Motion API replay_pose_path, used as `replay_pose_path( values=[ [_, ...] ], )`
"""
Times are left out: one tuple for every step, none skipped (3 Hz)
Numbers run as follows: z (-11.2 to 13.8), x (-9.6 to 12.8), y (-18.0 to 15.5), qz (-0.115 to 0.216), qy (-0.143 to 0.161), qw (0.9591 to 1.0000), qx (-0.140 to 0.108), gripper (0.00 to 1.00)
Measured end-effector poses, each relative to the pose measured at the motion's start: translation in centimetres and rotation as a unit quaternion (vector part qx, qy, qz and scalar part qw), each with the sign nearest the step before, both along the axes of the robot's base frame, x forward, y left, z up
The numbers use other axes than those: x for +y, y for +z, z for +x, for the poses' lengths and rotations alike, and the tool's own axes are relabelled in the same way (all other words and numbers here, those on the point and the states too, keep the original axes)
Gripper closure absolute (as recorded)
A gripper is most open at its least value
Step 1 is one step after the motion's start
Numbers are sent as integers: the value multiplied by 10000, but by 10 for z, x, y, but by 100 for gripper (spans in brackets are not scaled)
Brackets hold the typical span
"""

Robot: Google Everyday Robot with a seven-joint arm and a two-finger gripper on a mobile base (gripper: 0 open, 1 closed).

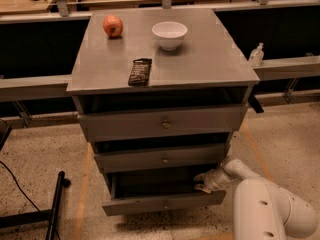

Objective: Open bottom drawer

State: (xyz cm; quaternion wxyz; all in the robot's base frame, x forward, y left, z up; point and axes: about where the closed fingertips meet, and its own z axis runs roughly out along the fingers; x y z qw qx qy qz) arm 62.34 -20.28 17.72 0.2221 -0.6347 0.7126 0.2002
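The bottom drawer (150, 203) is the lowest front of the grey cabinet (210, 64), and it stands partly pulled out, with a dark gap open behind its top edge; the gripper (202, 182) sits at the right end of that drawer, just above the front's upper edge and at the mouth of the gap, close against the cabinet's right side; whether it is spread, closed or clamped on the drawer cannot be told from this view; the white arm (270, 214) comes in from the lower right corner, its bulky link low near the floor, and its slimmer wrist section (232, 168) bends up and then left toward the drawer, nearly level with it; the middle drawer (130, 160) and the top drawer (125, 126) above are pushed further in than the bottom one, each showing a small centre knob; on the cabinet top rest a red apple (113, 26) at the back left, a white bowl (169, 34) near the back middle, and a dark packet (140, 71) toward the front edge, all well apart from one another.
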Motion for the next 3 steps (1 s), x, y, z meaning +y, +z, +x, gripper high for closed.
replay_pose_path(
  values=[
    [0, 0, 0, 1, 0, 10000, 0, 56],
    [0, 0, 0, 1, 0, 10000, 0, 80],
    [0, 0, 0, 2, -1, 10000, -1, 100]
  ],
)
